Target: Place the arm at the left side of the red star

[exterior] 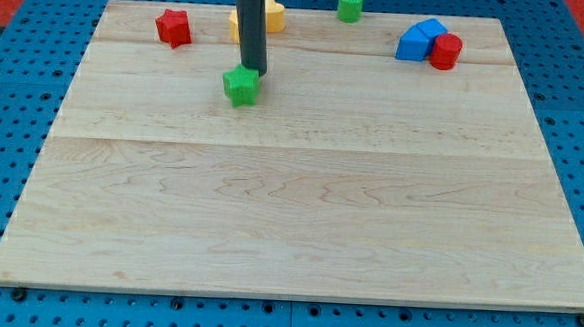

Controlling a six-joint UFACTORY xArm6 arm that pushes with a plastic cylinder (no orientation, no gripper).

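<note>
The red star (174,27) sat in the upper left of the frame, near the desk's (299,224) far edge, and that was the target. There was no gripper on this arm to be spread or pressed together, just a straight dark rod, and my tip (252,73) was down on the wood in the upper middle of the frame. Right at the tip, touching or all but touching it on the lower-left side, was a green star-shaped block (241,86). Behind the rod, partly hidden by it, was a yellow block (270,15) whose shape I could not make out.

Now the relation that mattered: the red star lay up and to the left of my tip, well apart, with open wood between them. The spot wanted was the star's own left side, farther left again, so I judged the tip would have to pass the star and settle beyond it, and the risk was clipping the star or dragging the green block along on the way.

Farther out, a green cylinder-like block (350,3) stood at the top edge, and at the upper right a blue block (420,40) touched a red cylinder (445,51). Neither pair lay in the likely path.
</note>
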